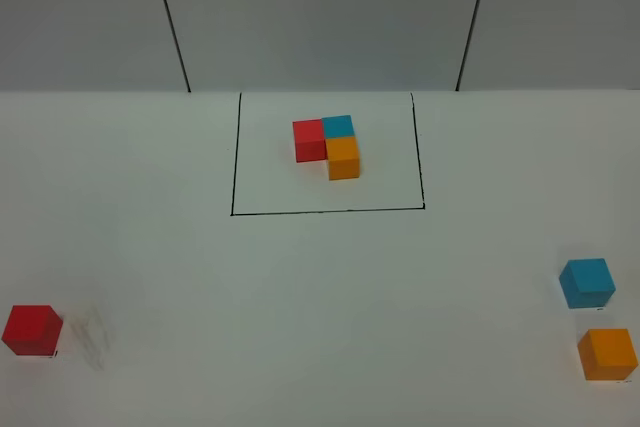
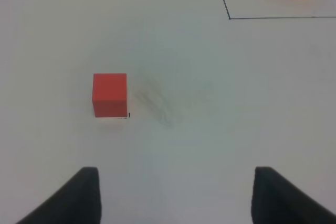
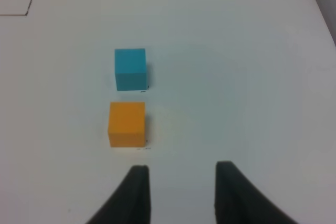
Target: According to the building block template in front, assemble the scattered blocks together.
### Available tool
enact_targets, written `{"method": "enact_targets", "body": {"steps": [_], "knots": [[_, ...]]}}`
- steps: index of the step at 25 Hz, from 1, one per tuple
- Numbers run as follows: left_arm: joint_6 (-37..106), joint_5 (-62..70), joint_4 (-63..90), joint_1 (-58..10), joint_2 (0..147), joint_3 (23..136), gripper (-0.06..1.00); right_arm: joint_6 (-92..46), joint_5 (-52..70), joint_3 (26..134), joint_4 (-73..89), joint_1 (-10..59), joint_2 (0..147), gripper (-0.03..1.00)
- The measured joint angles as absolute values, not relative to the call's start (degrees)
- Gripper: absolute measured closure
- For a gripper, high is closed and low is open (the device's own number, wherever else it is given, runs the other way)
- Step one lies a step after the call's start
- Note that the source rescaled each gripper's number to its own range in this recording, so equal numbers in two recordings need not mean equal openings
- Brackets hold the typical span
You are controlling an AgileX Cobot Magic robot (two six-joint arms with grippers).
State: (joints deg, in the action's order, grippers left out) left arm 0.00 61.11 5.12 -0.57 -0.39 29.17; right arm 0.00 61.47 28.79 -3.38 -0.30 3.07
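— White table (image 1: 320, 317), grey wall (image 1: 320, 17) behind. Template (image 1: 330, 145) sits far centre inside a black outline (image 1: 325, 212): red, blue and orange cubes joined in an L.
— And the loose ones?
— Red block (image 1: 31, 330) near left, alone. Blue block (image 1: 587, 282) near right, orange block (image 1: 607, 353) just nearer, not touching it.
— Claws?
— Left claw (image 2: 176, 170) spread wide, empty, short of the red block. Right claw (image 3: 182, 166) drawn narrow, empty, orange block just ahead.
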Motion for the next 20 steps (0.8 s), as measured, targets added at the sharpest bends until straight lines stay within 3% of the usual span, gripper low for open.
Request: {"method": "enact_targets", "body": {"steps": [20], "knots": [[0.0, 61.1, 5.1, -0.6, -0.4, 29.2, 0.39, 0.0, 61.5, 28.8, -3.4, -0.3, 3.1, 0.97]]}}
